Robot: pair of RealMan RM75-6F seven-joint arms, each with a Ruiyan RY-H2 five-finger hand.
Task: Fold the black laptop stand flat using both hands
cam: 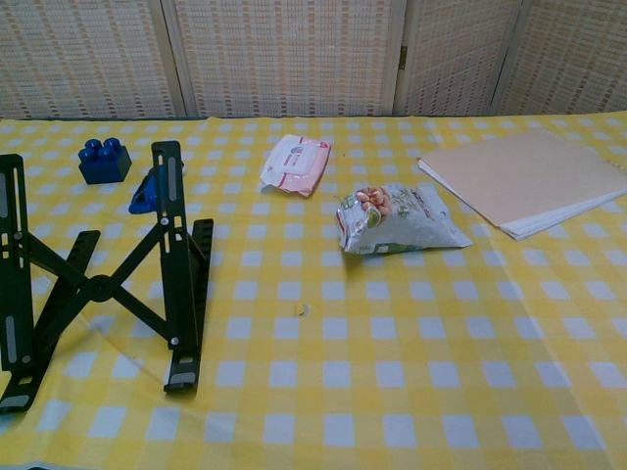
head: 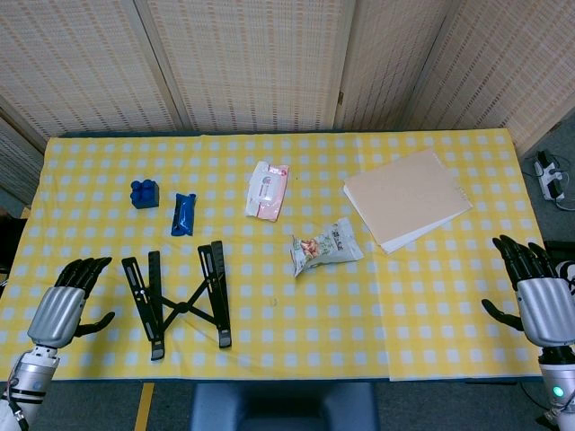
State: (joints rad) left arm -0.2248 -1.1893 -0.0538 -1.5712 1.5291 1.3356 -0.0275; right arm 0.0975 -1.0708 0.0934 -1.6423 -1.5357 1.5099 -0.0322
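We see the black laptop stand (head: 179, 297) lying opened out near the front left of the bench (head: 431, 305), its 2 long rails splayed and joined by a crossed scissor brace. Our left hand (head: 63, 307) hovers just beside its left rail, fingers spread and holding nothing; our right hand (head: 539, 301) hangs well apart at the far right edge, also spread and empty. We judge the stand light, rigid and hinged, best gripped on the 2 outer rails and pressed together, keeping fingers clear of the crossing brace.
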